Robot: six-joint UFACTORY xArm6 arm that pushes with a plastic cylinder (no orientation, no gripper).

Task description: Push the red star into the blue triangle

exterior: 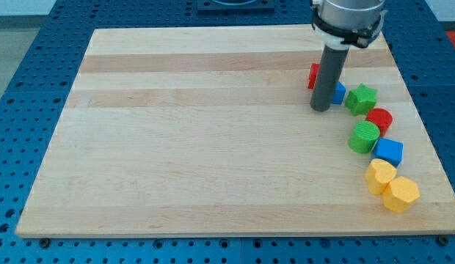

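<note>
My dark rod comes down at the view's upper right, and my tip (321, 109) rests on the wooden board (198, 147). The red star (313, 75) shows only as a red edge on the rod's left side, mostly hidden behind it. The blue triangle (338, 93) shows as a small blue piece on the rod's right side, also partly hidden. Both sit just above my tip in the view and close to the rod. I cannot tell whether the two blocks touch behind the rod.
A curved line of blocks runs down the board's right side: a green star (361, 98), a red cylinder (379, 119), a green cylinder (364, 137), a blue cube (390, 152) and two yellow blocks (380, 176) (401, 193). The board's right edge lies just beyond them.
</note>
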